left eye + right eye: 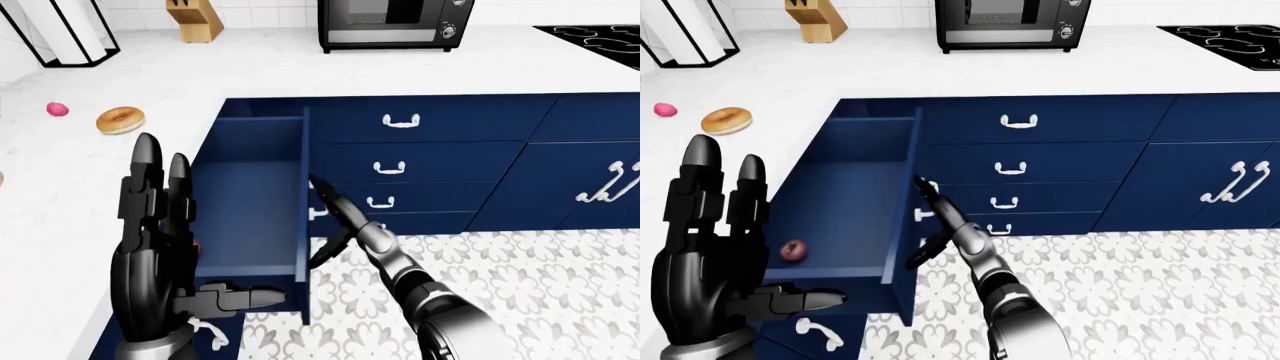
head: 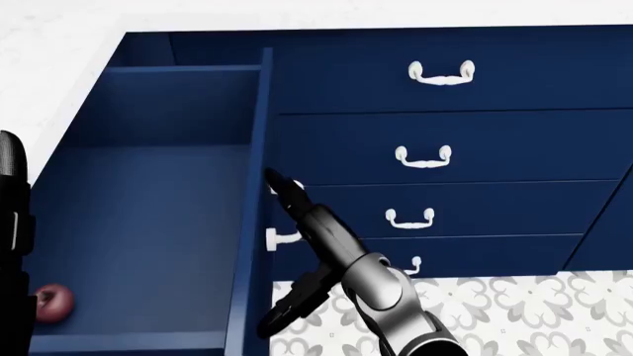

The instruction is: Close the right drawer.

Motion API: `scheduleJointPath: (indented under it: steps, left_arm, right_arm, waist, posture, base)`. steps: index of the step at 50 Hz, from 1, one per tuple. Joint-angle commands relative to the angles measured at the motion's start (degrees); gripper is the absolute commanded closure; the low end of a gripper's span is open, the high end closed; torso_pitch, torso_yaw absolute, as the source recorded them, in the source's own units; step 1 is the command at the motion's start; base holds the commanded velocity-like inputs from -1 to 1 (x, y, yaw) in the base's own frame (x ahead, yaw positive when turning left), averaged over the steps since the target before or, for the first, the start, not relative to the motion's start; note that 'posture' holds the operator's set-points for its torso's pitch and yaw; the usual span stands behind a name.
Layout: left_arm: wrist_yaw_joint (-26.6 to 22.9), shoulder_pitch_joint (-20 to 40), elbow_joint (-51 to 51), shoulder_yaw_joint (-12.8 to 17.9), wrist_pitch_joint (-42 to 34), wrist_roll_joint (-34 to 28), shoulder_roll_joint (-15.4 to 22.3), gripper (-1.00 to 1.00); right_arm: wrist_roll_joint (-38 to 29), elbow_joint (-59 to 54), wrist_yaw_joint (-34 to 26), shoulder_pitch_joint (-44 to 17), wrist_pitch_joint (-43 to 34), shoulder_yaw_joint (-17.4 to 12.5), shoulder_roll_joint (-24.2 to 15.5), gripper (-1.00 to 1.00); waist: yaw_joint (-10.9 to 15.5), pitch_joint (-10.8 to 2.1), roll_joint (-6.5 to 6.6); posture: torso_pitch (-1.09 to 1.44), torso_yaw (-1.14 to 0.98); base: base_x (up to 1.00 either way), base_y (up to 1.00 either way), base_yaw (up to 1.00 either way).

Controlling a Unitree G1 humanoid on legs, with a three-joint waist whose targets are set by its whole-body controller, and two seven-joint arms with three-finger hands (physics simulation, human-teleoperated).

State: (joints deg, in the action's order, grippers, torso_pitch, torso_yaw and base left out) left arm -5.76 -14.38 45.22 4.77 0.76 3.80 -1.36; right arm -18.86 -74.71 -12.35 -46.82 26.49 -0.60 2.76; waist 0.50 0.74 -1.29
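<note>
The blue drawer (image 1: 250, 217) stands pulled out from the cabinet. The right hand (image 1: 335, 217) reaches its spread fingers (image 1: 320, 187) against the drawer's face. The left hand (image 1: 155, 262) is raised, fingers spread. On the white tabletop (image 1: 200, 75) lie a doughnut (image 1: 120, 120) and a pink ball (image 1: 58, 109).

Blk segmented hand (image 1: 155, 247), grey forearm (image 2: 381, 285).
</note>
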Motion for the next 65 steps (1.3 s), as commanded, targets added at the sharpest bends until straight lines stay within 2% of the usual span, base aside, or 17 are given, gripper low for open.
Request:
scheduleJointPath:
  steps: [1, 22, 65]
  left_arm:
    - [0.1, 0.6, 2.1, 0.0, 1.1, 0.2, 0.1, -1.0]
    - [0.1, 0.8, 2.5, 0.0, 0.4, 0.2, 0.1, -1.0]
    - [-0.1, 1.0, 2.5, 0.4, 0.3, 0.6, 0.1, -1.0]
  right_arm:
    - [-1.0, 1.4, -2.2, -1.5, 1.7, 1.2, 1.5, -1.0]
    - [-4.6, 2.1, -7.3, -2.8, -0.6, 3.0, 4.2, -1.0]
    - [-11.3, 0.0, -10.7, -3.0, -1.9, 4.6, 9.0, -1.0]
  waist:
    - [0.4, -0.99, 0.23]
    - [0.1, -1.02, 0.49]
    - [0.2, -0.63, 0.98]
  posture:
    - [0.0, 0.0]
    - [0.0, 0.0]
    - [0.0, 0.0]
  base:
    - [0.0, 0.0, 0.0]
    - [0.0, 0.0, 0.0]
    - [0.0, 0.0, 0.0]
